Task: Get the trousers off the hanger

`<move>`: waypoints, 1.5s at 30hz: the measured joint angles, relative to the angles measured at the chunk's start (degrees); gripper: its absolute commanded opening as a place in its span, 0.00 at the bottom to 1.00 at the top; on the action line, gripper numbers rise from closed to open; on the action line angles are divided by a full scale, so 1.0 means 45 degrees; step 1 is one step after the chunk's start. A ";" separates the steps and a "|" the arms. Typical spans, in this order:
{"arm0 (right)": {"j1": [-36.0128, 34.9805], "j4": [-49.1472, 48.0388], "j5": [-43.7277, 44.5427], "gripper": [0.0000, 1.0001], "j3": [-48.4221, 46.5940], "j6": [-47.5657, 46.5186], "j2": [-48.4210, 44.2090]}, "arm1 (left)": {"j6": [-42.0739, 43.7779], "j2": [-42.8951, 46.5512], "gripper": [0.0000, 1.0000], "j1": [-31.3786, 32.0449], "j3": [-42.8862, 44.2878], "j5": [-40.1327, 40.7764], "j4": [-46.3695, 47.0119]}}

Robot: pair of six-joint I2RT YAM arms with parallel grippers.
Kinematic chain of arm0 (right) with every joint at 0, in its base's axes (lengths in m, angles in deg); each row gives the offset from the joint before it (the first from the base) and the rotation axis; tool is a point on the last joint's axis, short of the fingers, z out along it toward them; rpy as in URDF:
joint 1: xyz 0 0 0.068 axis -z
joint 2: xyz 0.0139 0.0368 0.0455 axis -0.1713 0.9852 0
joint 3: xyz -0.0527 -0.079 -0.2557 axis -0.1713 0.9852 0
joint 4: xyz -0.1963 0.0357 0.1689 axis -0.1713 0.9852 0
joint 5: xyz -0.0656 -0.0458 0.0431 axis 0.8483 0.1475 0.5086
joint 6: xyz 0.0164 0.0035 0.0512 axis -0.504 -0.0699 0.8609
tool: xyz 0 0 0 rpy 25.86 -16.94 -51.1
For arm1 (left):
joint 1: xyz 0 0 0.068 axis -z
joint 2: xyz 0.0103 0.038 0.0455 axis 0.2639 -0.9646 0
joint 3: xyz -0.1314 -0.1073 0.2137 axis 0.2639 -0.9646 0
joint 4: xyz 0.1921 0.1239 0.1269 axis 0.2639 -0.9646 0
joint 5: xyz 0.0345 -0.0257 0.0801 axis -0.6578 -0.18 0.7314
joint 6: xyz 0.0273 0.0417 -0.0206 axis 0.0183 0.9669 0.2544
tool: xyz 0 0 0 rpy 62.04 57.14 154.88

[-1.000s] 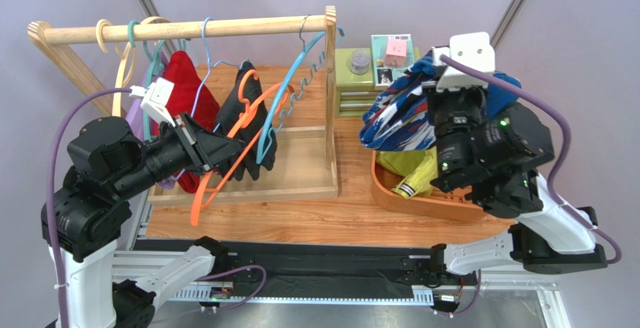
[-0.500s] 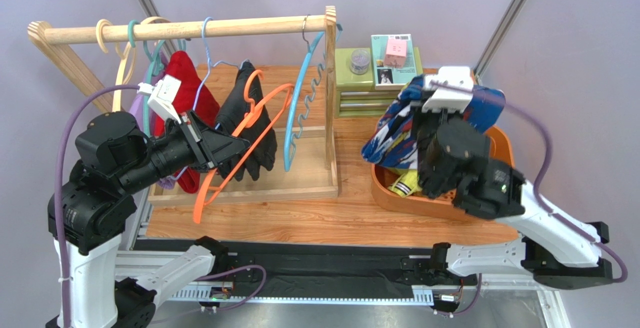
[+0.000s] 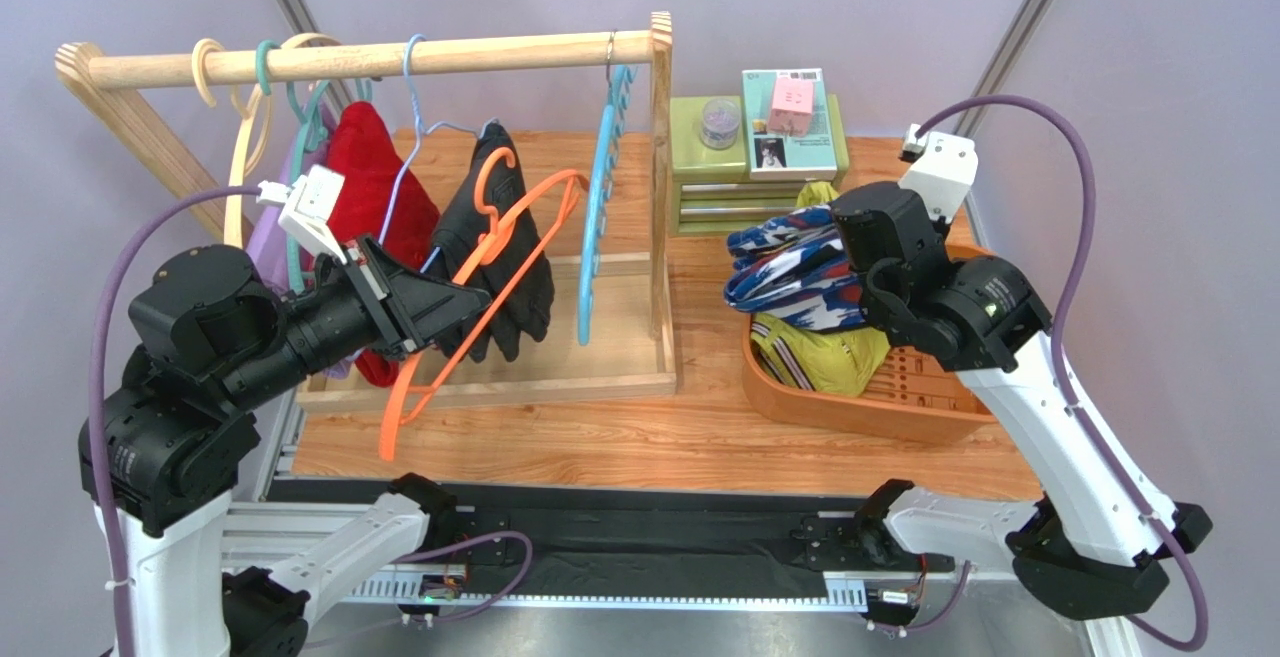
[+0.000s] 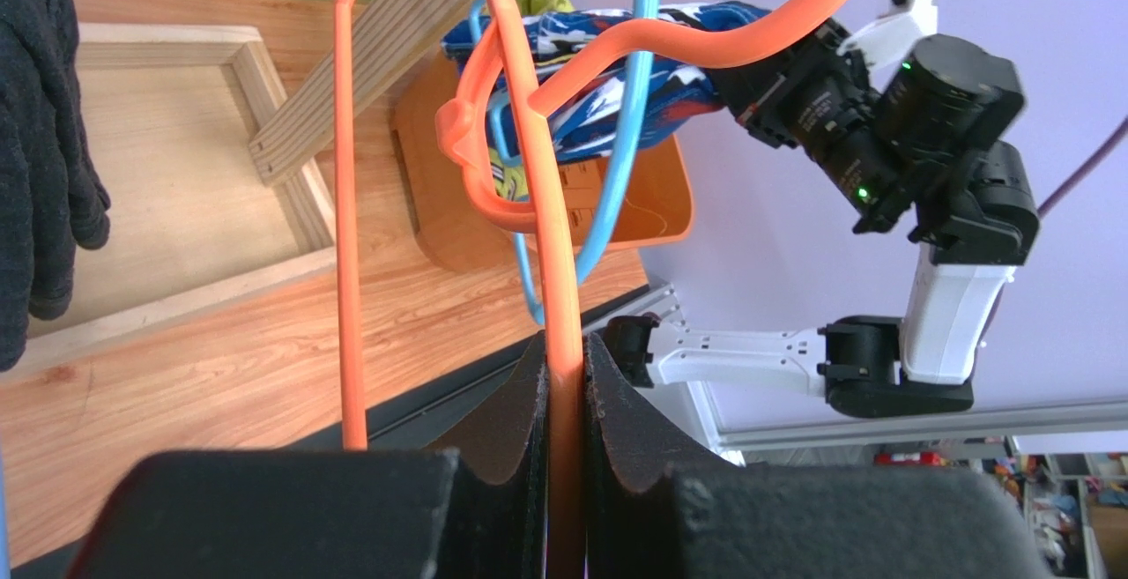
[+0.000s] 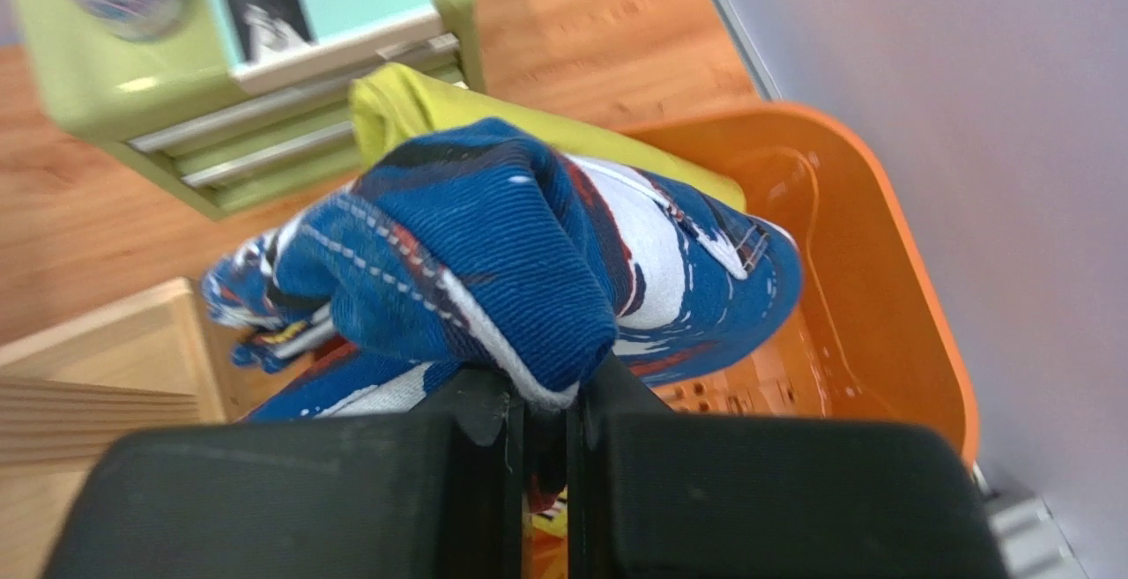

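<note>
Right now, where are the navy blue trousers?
The navy blue trousers are at the top view's right, held by the right hand over the orange basket.

Finely ribbed matt cloth: navy blue trousers with white and red print (image 5: 530, 249). Smooth, glossy plastic: curved orange hanger (image 4: 559, 262), rounded orange basket (image 5: 874, 288). Grained, lightly sheened wood: table (image 4: 199, 368).

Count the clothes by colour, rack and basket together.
Red garment: 1
Black garment: 1
Blue printed trousers: 1
Yellow-green trousers: 1
Total: 4
</note>
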 measured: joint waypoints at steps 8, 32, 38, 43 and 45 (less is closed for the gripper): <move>0.2312 0.0384 -0.1734 0.00 0.1656 0.0656 -0.0442 | 0.0000 -0.0165 0.00 0.0000 -0.0049 -0.0005 0.0015; 0.3905 0.1617 -0.4896 0.80 0.4216 0.1719 -0.1452 | 0.0015 -0.0374 0.00 0.0000 -0.0044 -0.0010 0.0019; 0.3905 0.2030 -0.5819 0.89 0.2759 0.1545 -0.1797 | 0.0015 -0.0457 0.00 0.0000 -0.0029 -0.0015 0.0019; 0.3905 0.2084 -0.7019 0.90 0.1341 0.0651 -0.2118 | 0.0015 -0.0612 0.00 0.0000 0.0141 -0.0005 0.0019; 0.3905 0.2084 -0.7864 0.90 0.0573 0.0112 -0.2249 | 0.0015 -0.0743 0.00 0.0000 0.0359 0.0015 0.0010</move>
